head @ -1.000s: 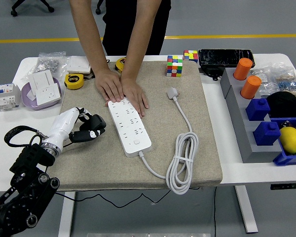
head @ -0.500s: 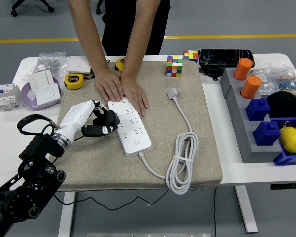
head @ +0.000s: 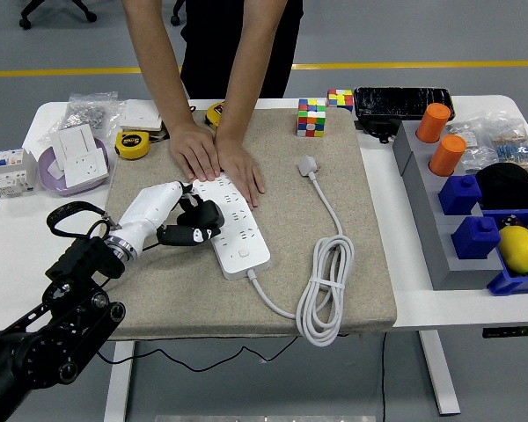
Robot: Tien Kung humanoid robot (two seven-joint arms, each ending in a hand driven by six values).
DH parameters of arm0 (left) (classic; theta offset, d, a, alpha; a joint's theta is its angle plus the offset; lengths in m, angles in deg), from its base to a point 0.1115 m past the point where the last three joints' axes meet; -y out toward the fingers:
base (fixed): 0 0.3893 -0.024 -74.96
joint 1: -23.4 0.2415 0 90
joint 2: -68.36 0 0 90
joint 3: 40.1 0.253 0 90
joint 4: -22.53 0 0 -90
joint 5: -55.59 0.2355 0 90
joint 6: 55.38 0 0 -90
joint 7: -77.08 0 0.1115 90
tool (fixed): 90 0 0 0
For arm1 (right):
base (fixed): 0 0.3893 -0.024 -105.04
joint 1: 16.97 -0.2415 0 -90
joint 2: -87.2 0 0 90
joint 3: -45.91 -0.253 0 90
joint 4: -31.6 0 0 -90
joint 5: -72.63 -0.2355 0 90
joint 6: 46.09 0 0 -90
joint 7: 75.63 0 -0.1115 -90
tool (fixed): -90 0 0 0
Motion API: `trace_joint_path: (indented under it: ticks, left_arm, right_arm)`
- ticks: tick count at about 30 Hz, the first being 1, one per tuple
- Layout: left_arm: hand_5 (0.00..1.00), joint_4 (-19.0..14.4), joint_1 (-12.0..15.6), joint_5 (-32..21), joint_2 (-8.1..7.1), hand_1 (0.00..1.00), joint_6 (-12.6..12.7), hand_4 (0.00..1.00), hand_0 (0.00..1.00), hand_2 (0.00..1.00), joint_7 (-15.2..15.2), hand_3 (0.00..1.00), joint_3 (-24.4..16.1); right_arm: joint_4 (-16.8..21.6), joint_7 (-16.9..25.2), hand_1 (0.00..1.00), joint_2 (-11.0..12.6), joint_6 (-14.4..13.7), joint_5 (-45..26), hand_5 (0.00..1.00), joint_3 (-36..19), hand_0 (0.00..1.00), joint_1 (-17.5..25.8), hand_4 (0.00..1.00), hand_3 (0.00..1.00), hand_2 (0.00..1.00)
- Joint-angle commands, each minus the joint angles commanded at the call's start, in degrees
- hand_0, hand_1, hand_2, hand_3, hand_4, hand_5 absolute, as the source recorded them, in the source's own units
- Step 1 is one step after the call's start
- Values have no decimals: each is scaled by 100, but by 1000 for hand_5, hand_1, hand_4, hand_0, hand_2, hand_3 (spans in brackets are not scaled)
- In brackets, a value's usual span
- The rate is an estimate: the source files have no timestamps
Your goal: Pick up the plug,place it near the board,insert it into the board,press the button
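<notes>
The white power strip (head: 233,224) lies lengthwise on the beige mat (head: 158,281), its round button (head: 244,253) near the front end. A person's two hands (head: 216,158) press flat on its far end. The white plug (head: 309,164) rests on the mat to the strip's right, and its cable runs down to a coil (head: 326,294). My left hand (head: 196,224), white with black fingertips, has its fingers curled over the strip's left edge at mid-length and holds a black plug with a black cable. My right hand is out of view.
Two cubes (head: 312,116) sit at the mat's back edge. A grey rack with orange cylinders (head: 433,123), blue blocks (head: 460,193) and a lemon (head: 519,248) stands on the right. Tape measures (head: 133,144), a purple dish with sockets (head: 75,163) and breakers (head: 7,170) lie at left.
My left hand has moved right and forward from the mat's left side up to the strip's left edge. The person's hands, the white plug and its cable have stayed put.
</notes>
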Motion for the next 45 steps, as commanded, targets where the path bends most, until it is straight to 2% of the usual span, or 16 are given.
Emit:
trace_joint_path:
  ticks: [12, 32, 33, 38, 39, 44, 45]
  left_arm:
    - [210, 200, -94, 112, 25, 508, 17, 496, 673, 364, -34, 291, 2]
    - [203, 266, -132, 167, 24, 516, -38, 501, 672, 365, -5, 294, 100]
    - [198, 262, -131, 146, 25, 582, -60, 535, 680, 439, -5, 359, 92]
    - [198, 244, -120, 39, 27, 582, -153, 535, 680, 439, -7, 359, 55]
    - [298, 241, -116, 21, 27, 806, -167, 839, 753, 732, -8, 547, 49]
    - [298, 233, -97, -42, 13, 806, -258, 839, 753, 732, -6, 547, 43]
    - [410, 232, -94, -47, 12, 899, -270, 998, 806, 844, -5, 814, 44]
  right_arm:
    - [0, -4, 727, 2, 3, 22, 680, -28, 879, -8, 998, 721, 719]
    - [0, 1, 729, 7, 2, 25, 680, -41, 879, -13, 998, 721, 719]
    - [0, -1, 728, 9, 2, 33, 679, -50, 878, -14, 998, 720, 718]
    - [0, 0, 728, 15, 3, 46, 679, -61, 878, -12, 998, 720, 718]
    - [0, 1, 728, 14, 4, 45, 680, -59, 878, -11, 998, 720, 719]
    - [0, 9, 728, 12, 4, 29, 680, -35, 878, -10, 998, 720, 719]
    - [0, 10, 728, 12, 4, 26, 680, -31, 878, -10, 998, 721, 719]
